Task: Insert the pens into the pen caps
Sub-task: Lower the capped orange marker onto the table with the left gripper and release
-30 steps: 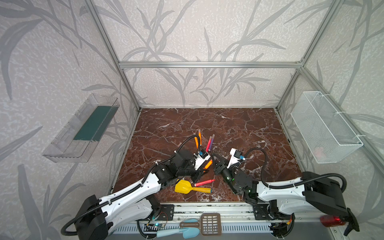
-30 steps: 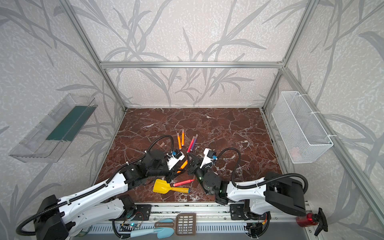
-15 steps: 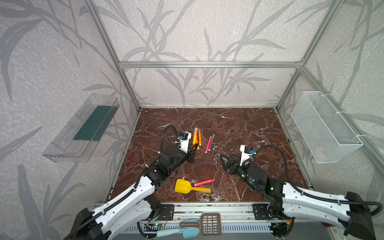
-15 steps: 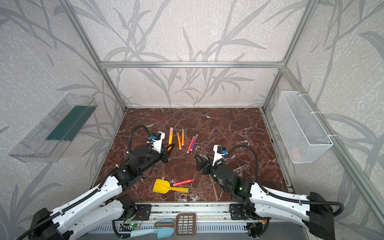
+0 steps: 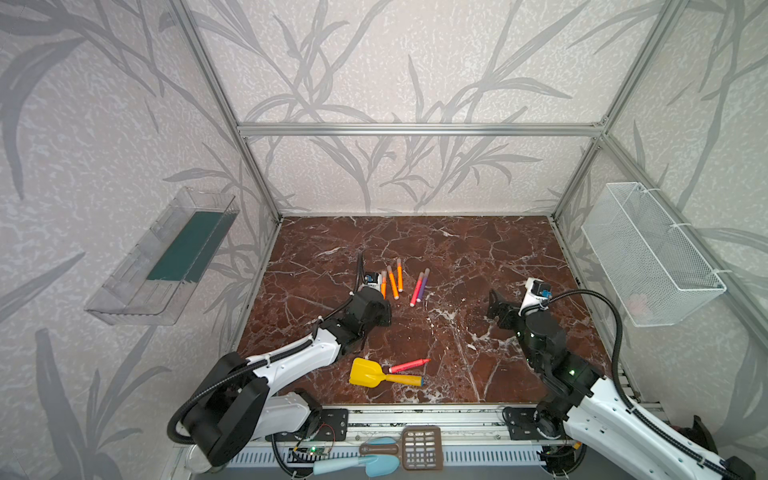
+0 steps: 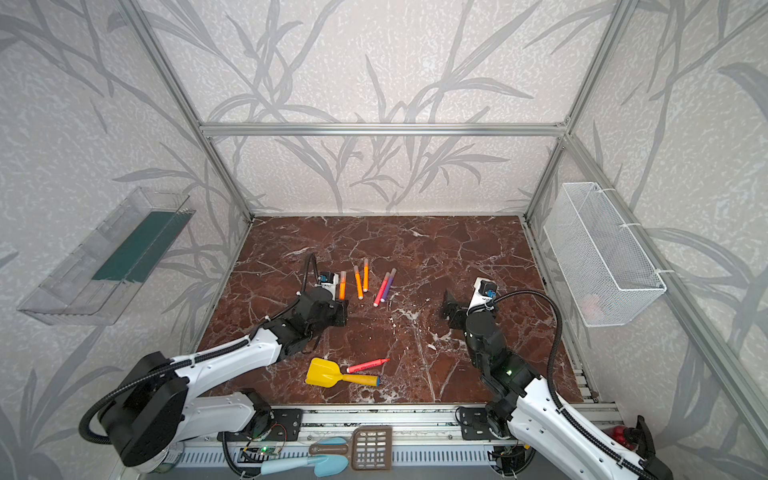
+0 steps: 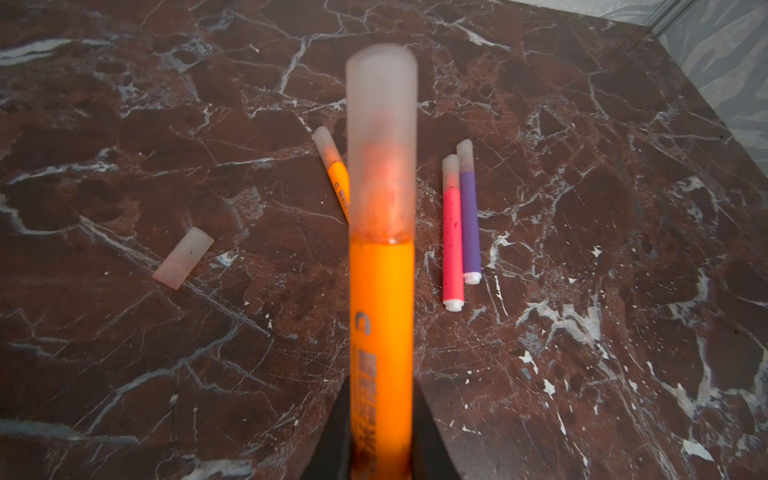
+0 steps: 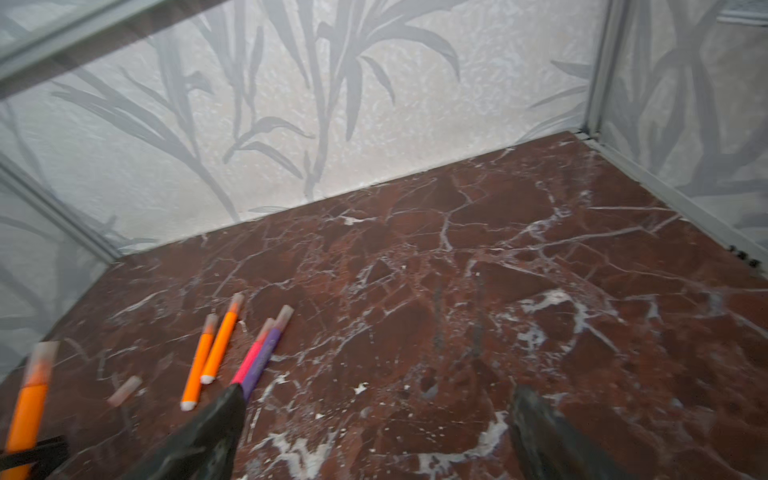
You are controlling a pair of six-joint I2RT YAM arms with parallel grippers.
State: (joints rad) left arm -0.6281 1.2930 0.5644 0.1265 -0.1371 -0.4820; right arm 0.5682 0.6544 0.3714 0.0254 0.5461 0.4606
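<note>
Grip first: my left gripper (image 7: 380,436) pinches the capped orange pen (image 7: 381,311), while my right gripper (image 8: 378,392) gapes wide and empty. I'd lay it gently, well beyond the shovel (image 5: 363,372), then fetch the bare red pen (image 5: 409,365) just beside that shovel.

The dark red-brown marble-patterned tabletop (image 5: 478,249) carried two capped orange marker pens (image 5: 392,281) side by side. Near them lay a capped pink-red marker pen (image 5: 417,289) against a capped purple marker pen (image 5: 423,286), and one loose pale translucent pen cap (image 7: 183,257). Near the front edge, an uncapped pink-red marker pen (image 5: 409,365) lay just beside a yellow plastic toy shovel (image 5: 365,372).
</note>
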